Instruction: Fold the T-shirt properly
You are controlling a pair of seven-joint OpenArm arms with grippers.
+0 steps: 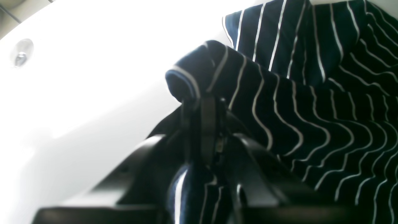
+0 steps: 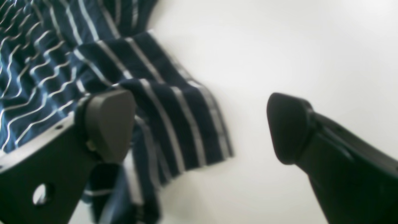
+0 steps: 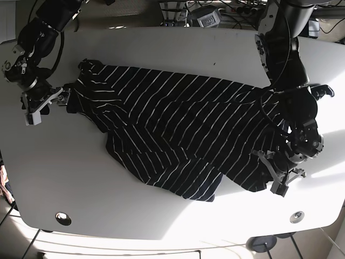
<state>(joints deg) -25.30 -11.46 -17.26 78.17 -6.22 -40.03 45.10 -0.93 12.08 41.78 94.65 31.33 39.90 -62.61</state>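
While two small round holes (image 3: 63, 218) mark the lower edge of the white table (image 3: 59, 162), the navy white-striped T-shirt (image 3: 178, 129) sprawls rumpled across mid-frame, the left gripper (image 1: 202, 124) pinching its fabric at lower right, the right gripper (image 2: 199, 124) spread wide at upper left.

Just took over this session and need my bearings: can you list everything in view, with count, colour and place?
T-shirt: one, navy with thin white stripes, spread rumpled across the middle of the table.
Table: one, white, under everything.
Round fittings: two, metallic, near the table's front edge, one left, one right.
Cables and equipment: several, dark, behind the table's far edge.
Left gripper: one, black, shut on a fold of the shirt's edge.
Right gripper: one, dark, open, hovering at a striped sleeve edge.
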